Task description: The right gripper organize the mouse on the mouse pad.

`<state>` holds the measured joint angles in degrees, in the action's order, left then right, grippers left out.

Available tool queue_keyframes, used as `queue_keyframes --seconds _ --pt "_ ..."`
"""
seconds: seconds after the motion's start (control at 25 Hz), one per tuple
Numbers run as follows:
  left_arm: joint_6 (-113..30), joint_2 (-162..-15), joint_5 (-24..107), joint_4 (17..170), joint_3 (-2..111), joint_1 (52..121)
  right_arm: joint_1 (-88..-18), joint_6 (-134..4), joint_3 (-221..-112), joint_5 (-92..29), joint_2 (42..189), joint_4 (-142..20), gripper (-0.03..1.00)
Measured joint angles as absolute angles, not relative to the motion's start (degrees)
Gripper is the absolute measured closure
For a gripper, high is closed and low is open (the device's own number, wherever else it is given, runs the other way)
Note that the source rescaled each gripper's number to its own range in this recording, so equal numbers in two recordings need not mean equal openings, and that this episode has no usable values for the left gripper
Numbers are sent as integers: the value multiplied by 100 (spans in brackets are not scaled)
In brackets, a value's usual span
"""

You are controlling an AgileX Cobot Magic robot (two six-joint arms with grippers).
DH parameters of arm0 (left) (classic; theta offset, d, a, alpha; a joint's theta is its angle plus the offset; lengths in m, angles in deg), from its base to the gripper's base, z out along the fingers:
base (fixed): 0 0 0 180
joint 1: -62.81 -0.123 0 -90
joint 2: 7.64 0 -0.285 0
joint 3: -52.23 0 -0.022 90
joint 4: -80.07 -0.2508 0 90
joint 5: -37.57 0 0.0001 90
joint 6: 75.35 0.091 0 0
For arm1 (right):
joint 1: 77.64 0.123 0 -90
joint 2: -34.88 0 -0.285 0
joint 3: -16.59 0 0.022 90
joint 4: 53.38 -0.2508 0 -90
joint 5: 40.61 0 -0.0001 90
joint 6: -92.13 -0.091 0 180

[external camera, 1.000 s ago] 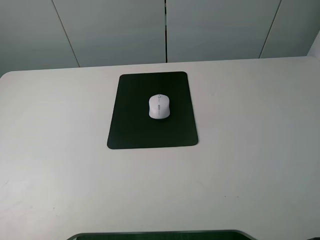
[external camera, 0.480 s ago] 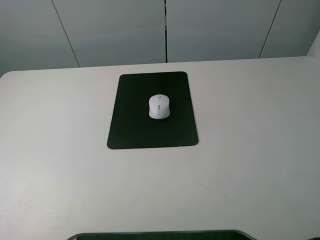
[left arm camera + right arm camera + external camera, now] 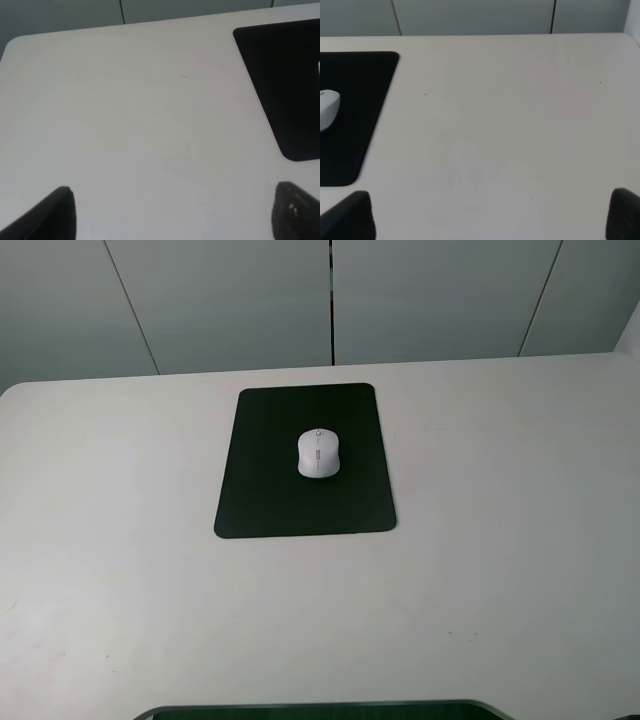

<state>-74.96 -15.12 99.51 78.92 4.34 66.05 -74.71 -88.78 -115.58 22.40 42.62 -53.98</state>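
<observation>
Right wrist view shows the mouse (image 3: pixel 328 109) on the mouse pad (image 3: pixel 350 125), well apart to the left of the right gripper (image 3: pixel 487 217), whose fingers (image 3: pixel 350 217) are spread wide, empty.

- The mouse (image 3: pixel 319 453) was white, with a grey strip and scroll wheel down its middle.
- The mouse pad (image 3: pixel 305 461) was plain matte black, with no pattern.
- The surface (image 3: pixel 500 540) was a pale off-white.
- The wall panels (image 3: pixel 230 300) beyond it were grey, split by dark seams.
</observation>
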Motion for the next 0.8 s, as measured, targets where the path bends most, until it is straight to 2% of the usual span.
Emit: queue_keyframes --seconds 0.8 --pt "-7496 -1512 9951 7892 434 6605 -7471 -8962 -11558 2240 4262 -5398 -3"
